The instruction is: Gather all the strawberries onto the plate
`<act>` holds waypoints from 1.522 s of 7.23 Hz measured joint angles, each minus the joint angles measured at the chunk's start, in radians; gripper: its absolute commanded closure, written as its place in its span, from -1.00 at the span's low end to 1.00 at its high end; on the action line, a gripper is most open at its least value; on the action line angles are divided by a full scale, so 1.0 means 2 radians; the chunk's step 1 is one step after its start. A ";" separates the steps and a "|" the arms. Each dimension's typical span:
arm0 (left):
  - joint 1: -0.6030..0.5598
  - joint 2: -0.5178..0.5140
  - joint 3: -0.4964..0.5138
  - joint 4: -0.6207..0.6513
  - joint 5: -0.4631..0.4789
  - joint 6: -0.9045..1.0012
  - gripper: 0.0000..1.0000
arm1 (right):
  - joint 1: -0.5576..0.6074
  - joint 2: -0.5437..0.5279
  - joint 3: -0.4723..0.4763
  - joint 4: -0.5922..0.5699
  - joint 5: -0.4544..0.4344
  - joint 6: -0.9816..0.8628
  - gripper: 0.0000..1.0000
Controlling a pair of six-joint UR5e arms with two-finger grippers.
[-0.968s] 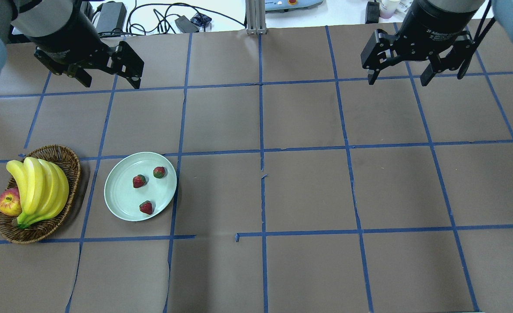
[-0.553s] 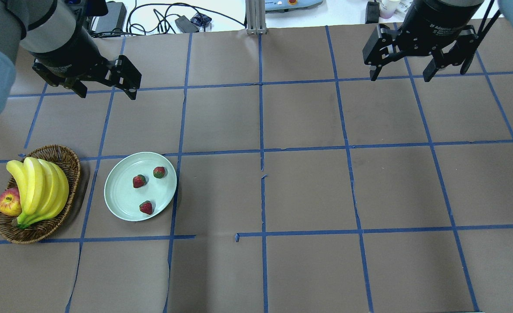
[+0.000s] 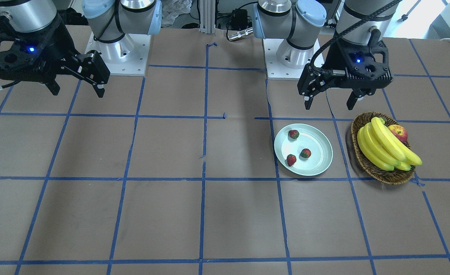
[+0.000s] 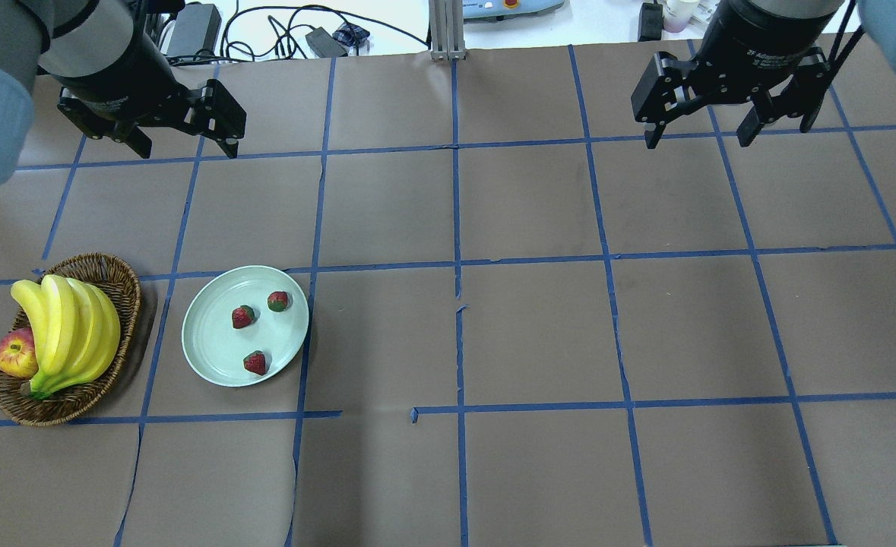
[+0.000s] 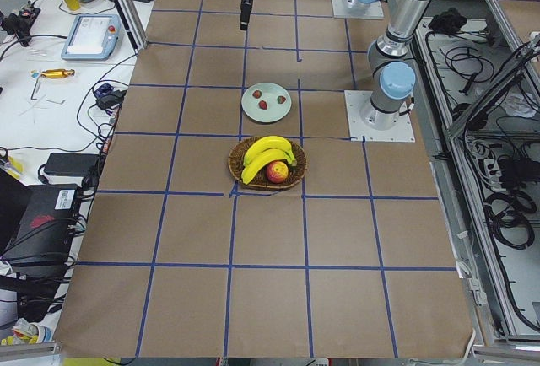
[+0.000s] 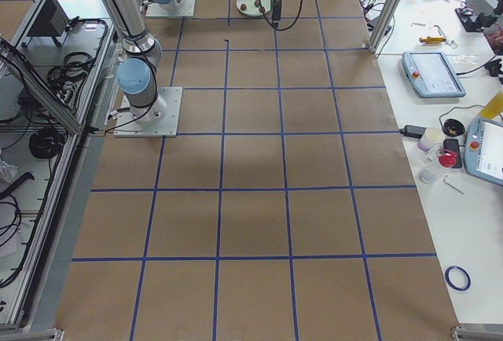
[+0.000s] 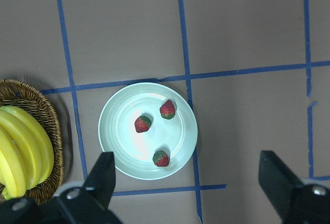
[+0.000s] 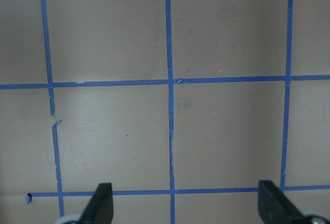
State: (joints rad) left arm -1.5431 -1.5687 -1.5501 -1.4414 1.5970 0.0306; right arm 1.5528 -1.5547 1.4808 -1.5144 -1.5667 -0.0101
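Strawberries [image 4: 243, 316] all rest on plate [image 4: 204, 334] below the wide-open, empty left gripper [image 4: 187, 148]; right gripper [image 4: 697, 140] likewise spread. A needless descent could scatter them.

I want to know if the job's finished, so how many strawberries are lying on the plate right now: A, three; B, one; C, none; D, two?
A: the overhead view shows three strawberries lying apart from one another inside the rim of the pale mint plate.
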 measured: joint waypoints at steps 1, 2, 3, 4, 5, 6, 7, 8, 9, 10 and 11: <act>0.000 -0.011 0.021 -0.025 -0.012 -0.012 -1.00 | 0.002 0.000 0.001 0.000 0.000 -0.003 -1.00; -0.001 -0.017 0.031 -0.039 -0.020 -0.016 -1.00 | 0.002 -0.001 0.001 0.000 0.000 -0.004 -1.00; -0.003 -0.020 0.029 -0.043 -0.024 -0.017 -1.00 | 0.003 -0.001 0.002 0.000 -0.001 -0.004 -1.00; -0.008 -0.020 0.023 -0.043 -0.024 -0.016 -1.00 | 0.003 -0.002 0.002 0.001 -0.001 -0.005 -1.00; -0.012 -0.020 0.019 -0.042 -0.024 -0.016 -1.00 | 0.003 -0.002 0.003 0.001 -0.001 -0.005 -1.00; -0.015 -0.020 0.017 -0.041 -0.023 -0.016 -1.00 | 0.004 -0.002 0.003 0.001 -0.001 -0.005 -1.00; -0.016 -0.020 0.017 -0.041 -0.023 -0.016 -1.00 | 0.004 -0.002 0.003 0.001 -0.001 -0.005 -1.00; -0.016 -0.020 0.017 -0.041 -0.023 -0.016 -1.00 | 0.004 -0.002 0.003 0.001 -0.001 -0.005 -1.00; -0.016 -0.020 0.016 -0.041 -0.023 -0.016 -1.00 | 0.004 -0.002 0.003 0.001 -0.001 -0.005 -1.00; -0.016 -0.020 0.016 -0.041 -0.023 -0.016 -1.00 | 0.004 -0.002 0.003 0.000 -0.001 -0.004 -1.00; -0.016 -0.020 0.016 -0.041 -0.022 -0.016 -1.00 | 0.004 -0.002 0.003 0.000 -0.001 -0.004 -1.00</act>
